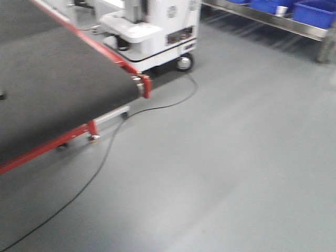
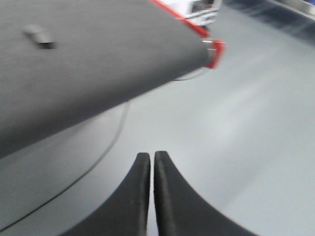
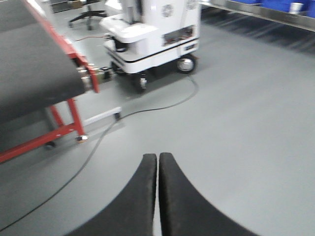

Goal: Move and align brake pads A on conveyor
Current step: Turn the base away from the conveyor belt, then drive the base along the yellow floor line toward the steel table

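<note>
Dark grey felt covers the belt [image 1: 58, 79] on the left, with red rails. One small pad [image 2: 39, 36] lies on it, well apart from both grippers and too blurry to tell how it is turned. The left gripper [image 2: 151, 157] and right gripper [image 3: 158, 158] are pinched closed on nothing, above the grey floor [image 1: 236, 157]. I think the lining up is all still to do; no other pads show.

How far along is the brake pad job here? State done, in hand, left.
Done: nothing shown aligned; one blurred dark piece, probably a brake pad, lies on the conveyor. In hand: nothing; the left hand and right hand are shut, empty, over the floor. Left: moving and aligning the pads.
</note>
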Controlling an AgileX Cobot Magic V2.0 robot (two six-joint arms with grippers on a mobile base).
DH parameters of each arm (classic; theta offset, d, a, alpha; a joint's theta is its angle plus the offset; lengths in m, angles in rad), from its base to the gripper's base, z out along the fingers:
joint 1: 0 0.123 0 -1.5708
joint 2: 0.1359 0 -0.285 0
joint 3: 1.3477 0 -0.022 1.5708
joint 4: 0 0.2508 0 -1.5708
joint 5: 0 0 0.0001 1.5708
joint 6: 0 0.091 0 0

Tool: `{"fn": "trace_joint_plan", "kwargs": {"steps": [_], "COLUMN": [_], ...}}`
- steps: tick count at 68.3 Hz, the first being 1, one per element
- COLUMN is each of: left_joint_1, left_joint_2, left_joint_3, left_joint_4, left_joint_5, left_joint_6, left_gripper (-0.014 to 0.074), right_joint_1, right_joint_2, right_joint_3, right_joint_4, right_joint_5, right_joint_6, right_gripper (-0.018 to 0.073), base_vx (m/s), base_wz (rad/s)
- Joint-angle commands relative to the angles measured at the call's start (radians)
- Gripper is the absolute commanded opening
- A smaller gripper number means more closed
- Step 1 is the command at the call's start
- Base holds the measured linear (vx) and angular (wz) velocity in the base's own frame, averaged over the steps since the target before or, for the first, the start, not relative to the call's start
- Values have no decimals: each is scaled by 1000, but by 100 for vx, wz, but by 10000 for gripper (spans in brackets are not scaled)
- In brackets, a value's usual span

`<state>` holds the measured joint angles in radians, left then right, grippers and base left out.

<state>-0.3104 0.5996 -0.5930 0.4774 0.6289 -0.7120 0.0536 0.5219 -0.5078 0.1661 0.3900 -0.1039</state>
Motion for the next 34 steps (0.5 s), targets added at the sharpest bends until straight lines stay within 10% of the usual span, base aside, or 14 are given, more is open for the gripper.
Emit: {"fn": "trace_joint_plan", "kwargs": {"steps": [1, 34], "left_joint_1": [-3, -3], "left_joint_2": [2, 2], "left_joint_3": [-26, -26], "left_joint_4": [22, 22], "left_joint_5": [-59, -59], "left_joint_6": [-4, -4], "left_gripper": [-6, -6], "right_joint_1": [-6, -6], "right_joint_2": [2, 2], "right_joint_3": [-27, -27], "right_joint_4": [0, 0], "right_joint_5": [-64, -64], "right_joint_6": [-13, -13], "right_gripper": [-10, -10], "base_vx": [-15, -10], "base_wz": [-77, -62]}}
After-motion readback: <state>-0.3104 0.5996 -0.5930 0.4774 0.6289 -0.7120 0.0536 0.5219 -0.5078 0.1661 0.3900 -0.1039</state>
